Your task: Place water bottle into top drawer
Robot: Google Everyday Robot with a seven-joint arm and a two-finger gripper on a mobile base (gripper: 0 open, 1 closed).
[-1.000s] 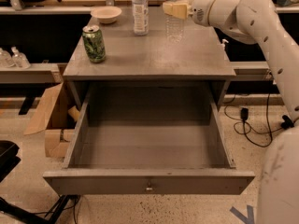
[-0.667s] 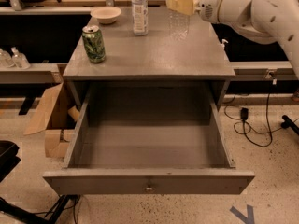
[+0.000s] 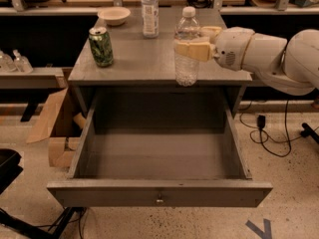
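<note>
We see the cream two-finger gripper [image 3: 189, 41] clasping the small clear ribbed plastic water bottle [image 3: 187, 71] upright over the front edge of the grey cabinet top [image 3: 134, 59], seemingly clear of it. Below, the wide grey wooden top drawer [image 3: 159, 194] stands open.

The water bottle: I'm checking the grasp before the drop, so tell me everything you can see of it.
The water bottle is small, clear ribbed plastic with a white cap. It is upright, clamped round its middle by the gripper, whose tan fingers press its sides. Its base shows over the front edge of the tabletop, above the open top drawer.
</note>
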